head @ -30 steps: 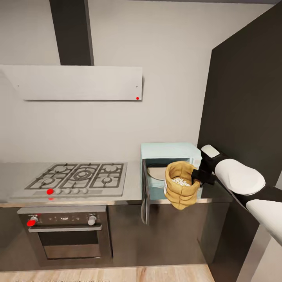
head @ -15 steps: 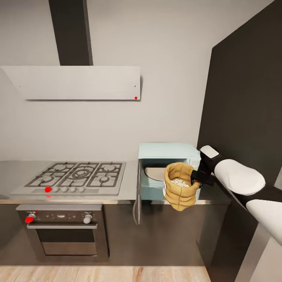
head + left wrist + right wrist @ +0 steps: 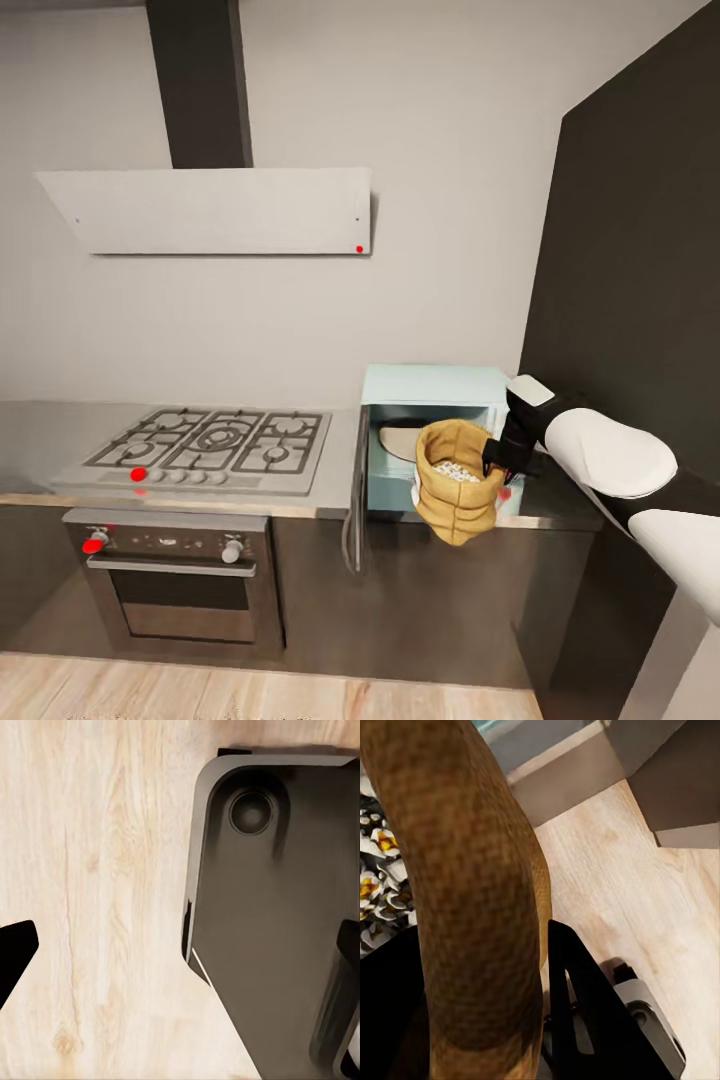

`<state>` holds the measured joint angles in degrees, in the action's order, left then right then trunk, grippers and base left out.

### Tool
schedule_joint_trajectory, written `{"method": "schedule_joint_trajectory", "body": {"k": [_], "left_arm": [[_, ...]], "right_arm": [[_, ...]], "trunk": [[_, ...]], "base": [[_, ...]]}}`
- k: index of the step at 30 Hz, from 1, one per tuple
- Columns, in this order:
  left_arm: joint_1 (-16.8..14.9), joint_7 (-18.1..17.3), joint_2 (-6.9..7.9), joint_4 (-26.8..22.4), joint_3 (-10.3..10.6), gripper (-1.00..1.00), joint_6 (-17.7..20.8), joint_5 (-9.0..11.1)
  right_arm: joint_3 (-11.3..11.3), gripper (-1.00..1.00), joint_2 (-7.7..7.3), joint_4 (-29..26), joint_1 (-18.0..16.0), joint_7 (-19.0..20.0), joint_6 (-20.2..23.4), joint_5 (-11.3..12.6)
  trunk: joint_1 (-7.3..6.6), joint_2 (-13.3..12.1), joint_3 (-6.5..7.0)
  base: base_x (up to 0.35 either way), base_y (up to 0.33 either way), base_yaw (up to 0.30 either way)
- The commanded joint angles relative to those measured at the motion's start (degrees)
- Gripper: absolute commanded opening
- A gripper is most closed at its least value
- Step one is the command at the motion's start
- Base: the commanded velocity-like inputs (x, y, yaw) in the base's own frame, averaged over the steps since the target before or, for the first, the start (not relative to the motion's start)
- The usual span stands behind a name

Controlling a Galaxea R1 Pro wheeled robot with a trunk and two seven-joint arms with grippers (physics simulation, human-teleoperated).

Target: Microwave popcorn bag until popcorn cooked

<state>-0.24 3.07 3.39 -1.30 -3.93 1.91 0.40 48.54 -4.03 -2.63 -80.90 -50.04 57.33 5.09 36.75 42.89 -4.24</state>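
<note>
Right gripper (image 3: 497,462) pinching the rolled rim of the popcorn bag (image 3: 457,492), holding it up in front of the open blue microwave (image 3: 432,437). White popcorn (image 3: 456,471) inside the bag. Microwave door (image 3: 357,492) swung out toward 9 o'clock. Gas hob (image 3: 215,447) on the grey countertop (image 3: 40,440), further toward 9 o'clock.

popcorn bag (image 3: 457,487): coarse woven cloth, matt
countertop (image 3: 40,440): glossy, steel-like
floor (image 3: 105,892): pale grained wood
oven (image 3: 178,577): brushed steel, below the countertop
</note>
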Motion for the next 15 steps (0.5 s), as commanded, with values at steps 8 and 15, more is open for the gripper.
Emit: {"method": "schedule_joint_trajectory", "body": {"k": [8, 15], "left_arm": [[0.0, 0.3, -1.84, -0.3, -0.5, 1.00, 0.1, 0.0], [0.0, 0.2, -2.32, -0.2, -0.6, 1.00, 0.3, -0.1]], "right_arm": [[0.1, -1.00, -0.01, 0.0, 0.0, -0.5, 0.2, 0.5], [-0.3, -1.00, -0.34, 0.2, 0.3, -0.8, 0.5, 0.4]], "trunk": [[0.02, 0.1, -0.27], [0.02, 0.1, -0.31]], "base": [[0.000, 0.000, 0.260], [0.000, 0.000, 0.081]]}}
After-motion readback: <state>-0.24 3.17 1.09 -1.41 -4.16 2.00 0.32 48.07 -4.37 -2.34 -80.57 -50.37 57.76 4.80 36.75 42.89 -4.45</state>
